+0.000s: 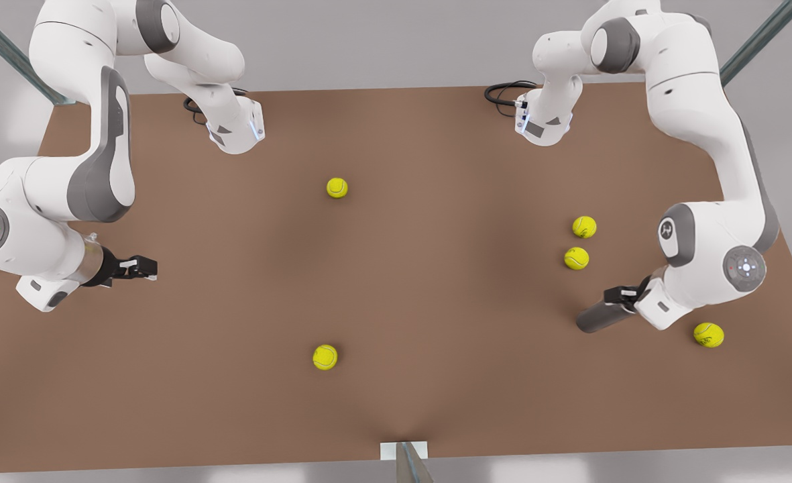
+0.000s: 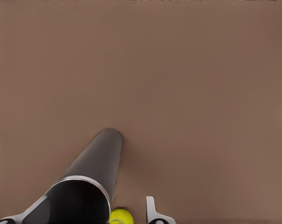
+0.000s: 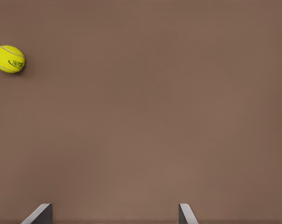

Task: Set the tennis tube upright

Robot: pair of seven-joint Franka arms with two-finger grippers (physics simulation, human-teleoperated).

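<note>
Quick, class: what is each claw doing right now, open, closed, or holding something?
Left claw: at the tennis tube, fingers either side of its rim end; grip cannot be told.
Right claw: open, holding nothing, waiting.

The table [image 1: 396, 268] carries five balls, with the tube [image 1: 598, 318] tilted on it near the edge at the front view's right, one end between the fingers of the left gripper [image 1: 618, 295]. Two balls [image 1: 584, 227] [image 1: 576, 258] sit close together just behind the tube, a third [image 1: 708, 334] just to its right. Two more [image 1: 336, 187] [image 1: 324, 357] lie well off to the tube's left, and the right gripper [image 1: 146, 267] waits farther left still.
</note>
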